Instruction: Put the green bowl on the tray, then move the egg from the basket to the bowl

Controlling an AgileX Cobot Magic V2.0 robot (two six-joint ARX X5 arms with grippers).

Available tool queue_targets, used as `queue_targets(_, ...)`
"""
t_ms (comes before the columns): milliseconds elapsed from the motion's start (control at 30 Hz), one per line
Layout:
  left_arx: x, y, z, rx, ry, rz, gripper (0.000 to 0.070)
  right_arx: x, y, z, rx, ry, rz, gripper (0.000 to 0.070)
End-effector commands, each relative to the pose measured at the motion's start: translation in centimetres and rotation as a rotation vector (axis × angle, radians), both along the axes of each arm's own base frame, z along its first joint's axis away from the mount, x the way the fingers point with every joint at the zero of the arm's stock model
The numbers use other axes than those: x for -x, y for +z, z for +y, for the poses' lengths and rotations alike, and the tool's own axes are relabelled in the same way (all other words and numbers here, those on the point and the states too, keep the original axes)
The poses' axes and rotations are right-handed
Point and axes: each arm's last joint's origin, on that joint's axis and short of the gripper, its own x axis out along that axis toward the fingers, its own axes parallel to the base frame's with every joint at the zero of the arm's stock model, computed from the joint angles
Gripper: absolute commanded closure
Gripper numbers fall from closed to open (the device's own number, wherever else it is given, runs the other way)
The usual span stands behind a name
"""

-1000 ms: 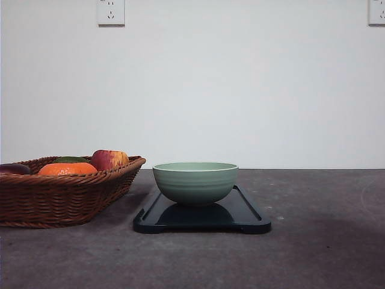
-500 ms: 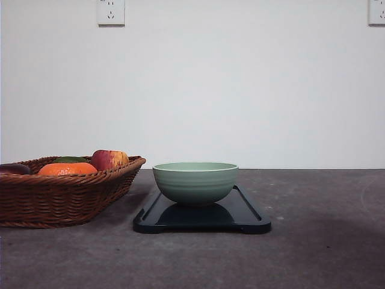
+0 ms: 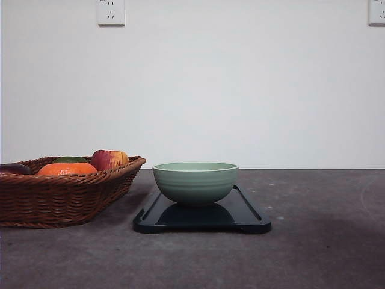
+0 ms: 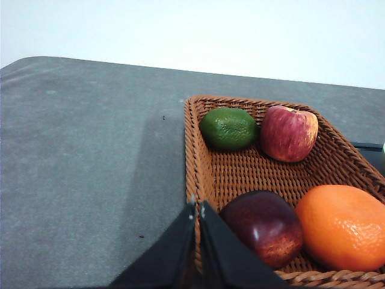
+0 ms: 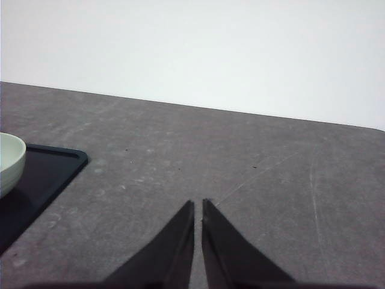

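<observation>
Grey counter (image 3: 313, 253), white wall. Green bowl (image 3: 195, 182): seated on tray (image 3: 243, 215), just beside basket (image 3: 57, 195). Egg: not discernible among the basket's fruit (fragile, smooth; take gently across its middle). Left gripper (image 4: 197, 208), right gripper (image 5: 198, 206): both pressed together, empty.

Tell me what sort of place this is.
Probably an indoor test or lab bench, not a home kitchen: a bare grey table, a plain white wall with sockets, and only a basket, tray and bowl.
</observation>
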Motion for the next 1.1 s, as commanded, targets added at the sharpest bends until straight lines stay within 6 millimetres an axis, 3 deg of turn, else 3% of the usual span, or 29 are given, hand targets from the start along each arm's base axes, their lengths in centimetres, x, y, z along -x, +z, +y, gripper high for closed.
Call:
queue_targets(0, -0.11, -0.53, 0.02, -0.013, 0.001, 0.004, 0.0700, -0.03, -0.10, 0.00, 0.001, -0.002, 0.000, 0.0685)
queue_targets(1067, -0.11, -0.53, 0.02, -0.013, 0.001, 0.004, 0.0700, -0.03, -0.10, 0.00, 0.001, -0.002, 0.000, 0.0685)
